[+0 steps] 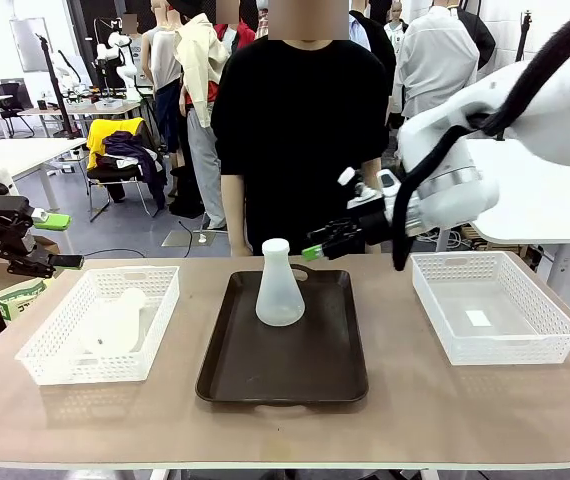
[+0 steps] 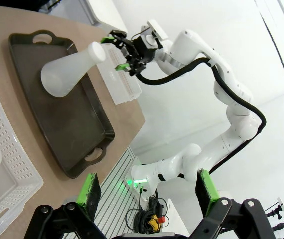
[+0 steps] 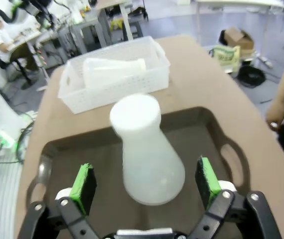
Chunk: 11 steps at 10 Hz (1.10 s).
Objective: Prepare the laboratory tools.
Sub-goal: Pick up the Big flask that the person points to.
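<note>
Across a tan table (image 1: 415, 420) a person (image 1: 300, 130) in a black shirt is standing at the far side with hands down, not reaching for anything. A dark brown tray (image 1: 315, 375) is lying in the middle of the table, and one milky flask (image 1: 279, 290) is standing upright on it, toward its far half. The second flask (image 1: 113, 322) is lying on its side inside the white lattice basket on the left (image 1: 85, 368). The basket on the right (image 1: 510, 352) is holding no flask.

The right gripper (image 3: 146, 183) is hovering over the far part of the tray, just beside the neck of the upright flask. Its jaws are standing wide apart and are gripping nothing; from its own camera the flask is sitting between and below the green pads (image 3: 84, 181). The left gripper (image 2: 147, 194) is waiting off the left end of the table, well apart from both flasks, and its jaws are also spread wide with nothing between them.

I am judging the task as about half done: one flask is placed on the tray, and the other is waiting in the left basket. The left arm seems nearest to it.
</note>
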{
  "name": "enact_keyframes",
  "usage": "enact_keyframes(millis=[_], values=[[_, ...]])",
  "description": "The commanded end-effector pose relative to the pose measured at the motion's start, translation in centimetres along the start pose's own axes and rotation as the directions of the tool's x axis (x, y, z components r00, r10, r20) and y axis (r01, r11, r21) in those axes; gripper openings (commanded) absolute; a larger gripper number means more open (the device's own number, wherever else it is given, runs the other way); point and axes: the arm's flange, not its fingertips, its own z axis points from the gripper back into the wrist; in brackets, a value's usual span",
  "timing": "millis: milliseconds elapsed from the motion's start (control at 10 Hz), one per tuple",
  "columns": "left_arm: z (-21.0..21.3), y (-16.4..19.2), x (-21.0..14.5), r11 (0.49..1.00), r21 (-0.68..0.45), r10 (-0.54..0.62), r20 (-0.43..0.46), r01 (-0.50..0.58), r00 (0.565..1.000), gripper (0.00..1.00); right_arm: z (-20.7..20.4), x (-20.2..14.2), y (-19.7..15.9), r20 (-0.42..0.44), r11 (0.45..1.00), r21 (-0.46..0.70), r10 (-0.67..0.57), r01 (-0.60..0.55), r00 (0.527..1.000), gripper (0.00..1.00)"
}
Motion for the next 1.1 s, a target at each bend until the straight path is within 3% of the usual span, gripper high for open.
enact_keyframes(millis=[0,500,1000], values=[[0.1,-0.2,0.0,1.0,-0.01,-0.001,0.001,0.001,1.0,1.0,4.1,-0.4,1.8,-0.032,0.999,-0.032,-0.019,0.018,0.999,1.0],[0.1,-0.2,0.0,1.0,-0.01,-0.001,0.001,0.001,1.0,1.0,14.2,-3.2,6.3,0.133,0.964,-0.26,-0.018,0.053,0.991,1.0],[0.1,-0.2,0.0,1.0,-0.01,-0.001,0.001,0.001,1.0,1.0,16.8,-5.6,6.6,0.18,0.949,-0.295,-0.06,0.112,0.982,1.0]])
